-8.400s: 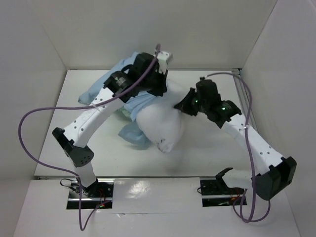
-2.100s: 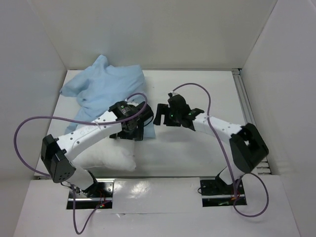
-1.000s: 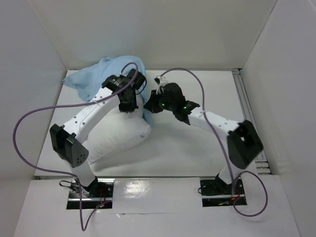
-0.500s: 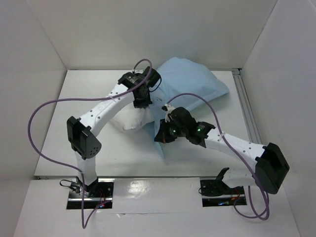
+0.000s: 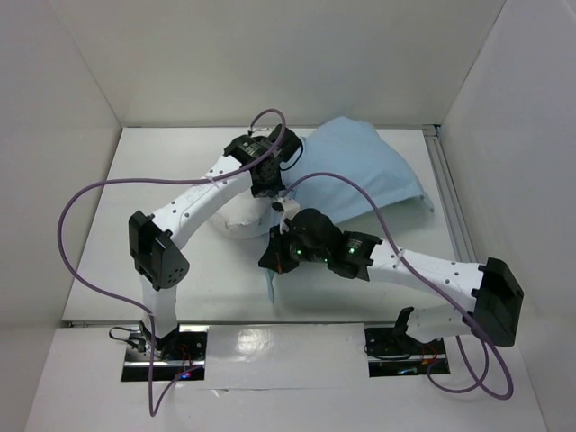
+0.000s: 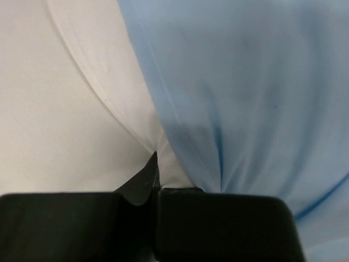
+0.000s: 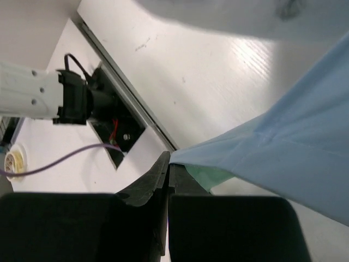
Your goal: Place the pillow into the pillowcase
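Observation:
The light blue pillowcase (image 5: pixel 364 171) lies bulging at the back right. A white end of the pillow (image 5: pixel 238 216) sticks out of its left side. My left gripper (image 5: pixel 267 183) is shut at the line where the two meet. In the left wrist view the white pillow (image 6: pixel 65 98) creases into the shut jaws (image 6: pixel 157 164), with the blue pillowcase (image 6: pixel 245 82) right beside them. My right gripper (image 5: pixel 274 258) is shut on a pillowcase edge, and a blue strip (image 5: pixel 270 286) hangs below it. The right wrist view shows that hem (image 7: pixel 262 147) pinched at the fingertips (image 7: pixel 169 162).
White walls box in the table (image 5: pixel 180 180) on the left, back and right. A metal rail (image 5: pixel 445 175) runs along the right side. The left arm's base plate (image 7: pixel 103 109) and its purple cable (image 5: pixel 81 198) lie near the front edge.
The right gripper has moved left and toward the front, dragging the pillowcase edge with it. The pillowcase has slid further over the pillow, and less white shows.

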You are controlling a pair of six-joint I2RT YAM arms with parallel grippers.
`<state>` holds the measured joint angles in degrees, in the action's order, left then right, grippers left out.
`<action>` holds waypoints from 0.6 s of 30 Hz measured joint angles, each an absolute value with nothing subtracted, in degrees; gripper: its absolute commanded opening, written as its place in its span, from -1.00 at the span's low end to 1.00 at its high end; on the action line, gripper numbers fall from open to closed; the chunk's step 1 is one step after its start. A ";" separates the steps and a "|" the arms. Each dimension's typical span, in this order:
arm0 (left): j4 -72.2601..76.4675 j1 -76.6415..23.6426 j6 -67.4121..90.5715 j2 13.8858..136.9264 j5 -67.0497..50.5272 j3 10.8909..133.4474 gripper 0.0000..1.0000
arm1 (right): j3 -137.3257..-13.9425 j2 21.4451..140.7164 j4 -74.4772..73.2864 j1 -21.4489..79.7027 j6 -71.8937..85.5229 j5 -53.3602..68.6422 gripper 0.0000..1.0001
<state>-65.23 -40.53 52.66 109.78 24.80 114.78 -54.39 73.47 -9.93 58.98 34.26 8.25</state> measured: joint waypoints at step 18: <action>-54.63 -30.20 35.16 89.60 13.56 107.59 0.45 | -58.89 61.19 -38.52 51.83 37.28 -7.49 -0.37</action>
